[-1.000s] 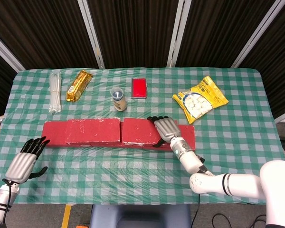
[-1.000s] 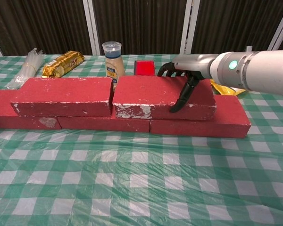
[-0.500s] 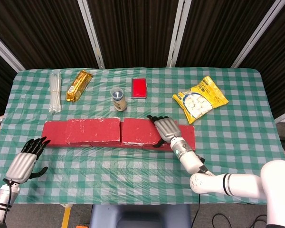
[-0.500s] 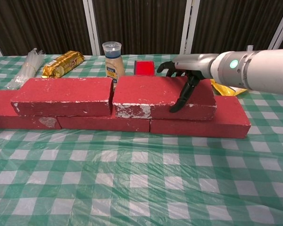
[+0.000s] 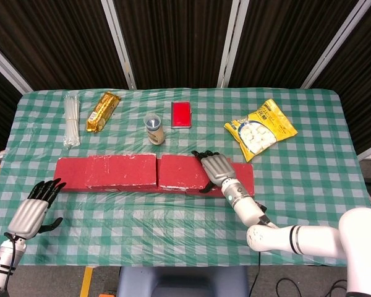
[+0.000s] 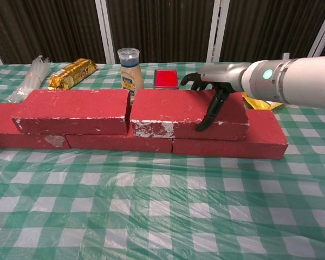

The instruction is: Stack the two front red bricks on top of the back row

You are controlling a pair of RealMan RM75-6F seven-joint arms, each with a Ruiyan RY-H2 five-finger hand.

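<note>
Two red bricks sit on top of the back row (image 6: 227,145) of red bricks, end to end with a thin gap between them: the left upper brick (image 6: 73,110) and the right upper brick (image 6: 173,111), both with chipped whitish near edges. The right hand (image 6: 212,86) rests over the right end of the right upper brick, fingers (image 6: 190,79) hooked over its far edge and the thumb pressed down its near face, opening to let go of it. The left hand (image 5: 32,209) hangs at the near left corner of the surface (image 5: 173,229), apart from the bricks, fingers spread and holding nothing. Beyond the bricks stand a small jar (image 5: 154,129), a red box (image 5: 181,114), a gold snack pack (image 5: 103,111), a bundle of white straws (image 5: 70,119) and a yellow snack bag (image 5: 260,129).
</note>
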